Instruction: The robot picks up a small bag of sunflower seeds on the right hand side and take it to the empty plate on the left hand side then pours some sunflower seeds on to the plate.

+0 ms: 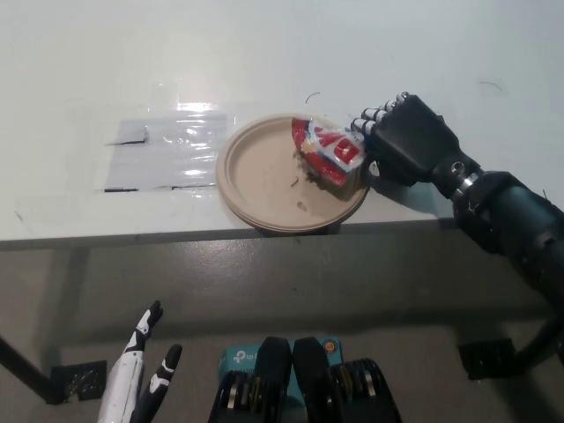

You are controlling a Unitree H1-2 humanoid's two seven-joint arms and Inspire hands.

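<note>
My black right hand (407,141) is shut on the small red and white bag of sunflower seeds (326,152). It holds the bag tilted over the right half of the tan paper plate (256,172). The bag's left end points down towards the plate. A few dark seeds (300,182) lie on the plate just below the bag. My white left hand (139,374) rests low at the lower left, below the table edge, with its fingers apart and holding nothing.
A clear plastic sheet (163,150) lies flat on the white table (264,53) to the left of the plate. The table's front edge runs just under the plate. A blue box (238,359) sits on the floor below.
</note>
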